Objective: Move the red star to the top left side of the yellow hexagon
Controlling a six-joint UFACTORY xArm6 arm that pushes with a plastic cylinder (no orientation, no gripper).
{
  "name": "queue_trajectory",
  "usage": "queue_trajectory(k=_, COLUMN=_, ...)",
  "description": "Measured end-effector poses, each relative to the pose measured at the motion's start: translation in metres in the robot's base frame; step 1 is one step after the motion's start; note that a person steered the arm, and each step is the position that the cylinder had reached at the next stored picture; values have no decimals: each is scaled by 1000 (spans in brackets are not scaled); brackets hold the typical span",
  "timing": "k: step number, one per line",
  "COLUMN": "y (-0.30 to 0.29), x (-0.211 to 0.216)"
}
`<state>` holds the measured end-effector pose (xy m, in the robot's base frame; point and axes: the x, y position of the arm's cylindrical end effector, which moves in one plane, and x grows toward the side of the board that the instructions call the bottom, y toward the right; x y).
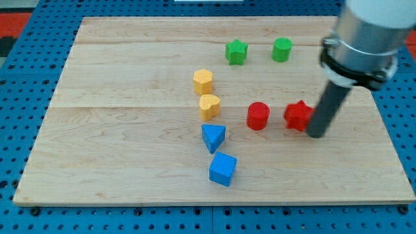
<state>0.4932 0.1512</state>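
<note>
Blocks lie scattered over the middle of a pale wooden board [117, 65] that rests on a blue pegboard [19, 97]. Camera view, the only one, shows my tip [316, 134] down on the board at the right-hand side of the red star [298, 116], touching it or just beside it; the rod carries no claw, so nothing here spreads, presses together or pinches. To the view's left of the star, near it but apart, stands a red cylinder [258, 116]. Farther left is the yellow hexagon [203, 81], with a yellow heart [209, 106] just below it, the two close but whether they touch I cannot tell. The red star sits well to the view's right of the hexagon and slightly lower. Below the heart come a blue triangle [213, 138] and then a blue cube [223, 169]. Toward the view's top lie a green star [236, 52] and, to its right, a green cylinder [282, 49].
</note>
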Motion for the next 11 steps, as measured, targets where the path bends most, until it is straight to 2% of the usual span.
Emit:
queue_trajectory(k=1, y=-49, x=-33)
queue_trajectory(k=2, y=-12, x=-2)
queue_trajectory(k=3, y=-8, x=-21)
queue_trajectory(k=5, y=-64, x=-94)
queue_trajectory(k=6, y=-69, x=-115)
queue_trajectory(k=7, y=-42, x=-89)
queue_trajectory(k=8, y=-88, x=-96)
queue_trajectory(k=9, y=-155, x=-138)
queue_trajectory(k=10, y=-193, x=-161)
queue_trajectory(k=11, y=-189, x=-165)
